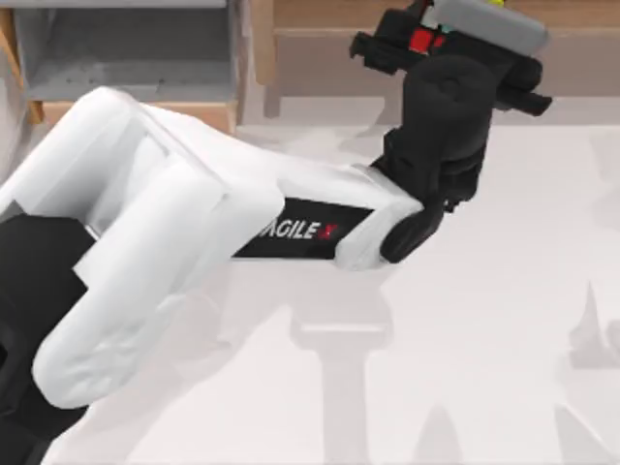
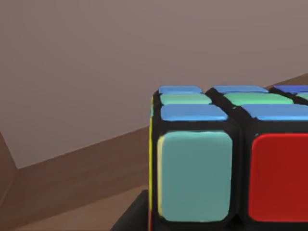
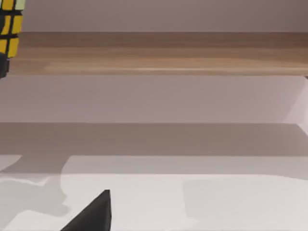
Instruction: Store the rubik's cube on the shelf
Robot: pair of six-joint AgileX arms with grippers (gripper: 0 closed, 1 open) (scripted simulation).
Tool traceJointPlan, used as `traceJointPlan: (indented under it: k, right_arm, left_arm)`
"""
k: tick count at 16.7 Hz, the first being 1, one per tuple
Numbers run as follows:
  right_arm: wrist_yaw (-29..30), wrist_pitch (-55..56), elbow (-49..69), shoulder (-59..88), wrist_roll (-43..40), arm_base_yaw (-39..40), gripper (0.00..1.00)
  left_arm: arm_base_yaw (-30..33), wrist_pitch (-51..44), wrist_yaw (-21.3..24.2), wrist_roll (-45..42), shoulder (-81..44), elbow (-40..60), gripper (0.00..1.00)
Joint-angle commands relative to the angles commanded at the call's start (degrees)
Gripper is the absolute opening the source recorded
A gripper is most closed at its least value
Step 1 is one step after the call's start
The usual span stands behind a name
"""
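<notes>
The rubik's cube [image 2: 231, 159] looms close in the left wrist view, showing teal, red, blue and green squares in a black grid. My left gripper [image 1: 455, 24] reaches over the long light-wood shelf [image 1: 325, 19] at the table's far edge and is shut on the cube, with a black finger [image 2: 132, 216] under it. From the right wrist view the cube [image 3: 9, 26] shows its yellow squares at the level of the shelf's top board [image 3: 154, 53]. Low in that view is one dark fingertip [image 3: 91, 214] of my right gripper, out over the white table.
A smaller wooden box with a grey inside [image 1: 126, 48] stands at the far left, beside the shelf. The left arm's white links [image 1: 174, 242] span the left and middle of the white table [image 1: 484, 320].
</notes>
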State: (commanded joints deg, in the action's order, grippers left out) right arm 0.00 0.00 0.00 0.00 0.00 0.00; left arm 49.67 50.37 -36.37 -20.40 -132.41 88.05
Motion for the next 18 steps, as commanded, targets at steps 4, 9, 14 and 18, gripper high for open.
traceJointPlan:
  k: [4, 9, 14, 18]
  right_arm:
    - [0.0, 0.0, 0.0, 0.0, 0.0, 0.0, 1.00]
    - [0.0, 0.0, 0.0, 0.0, 0.0, 0.0, 1.00]
    - [0.0, 0.0, 0.0, 0.0, 0.0, 0.0, 1.00]
    - [0.0, 0.0, 0.0, 0.0, 0.0, 0.0, 1.00]
  left_arm:
    - [-1.0, 13.1, -5.6, 4.2, -2.3, -3.3, 0.00]
    - [-0.8, 20.9, -8.6, 7.4, -4.1, -5.7, 0.00]
    - [-0.8, 20.9, -8.6, 7.4, -4.1, -5.7, 0.00]
    - [-1.7, 21.8, -7.3, 7.6, -3.7, -4.2, 0.00]
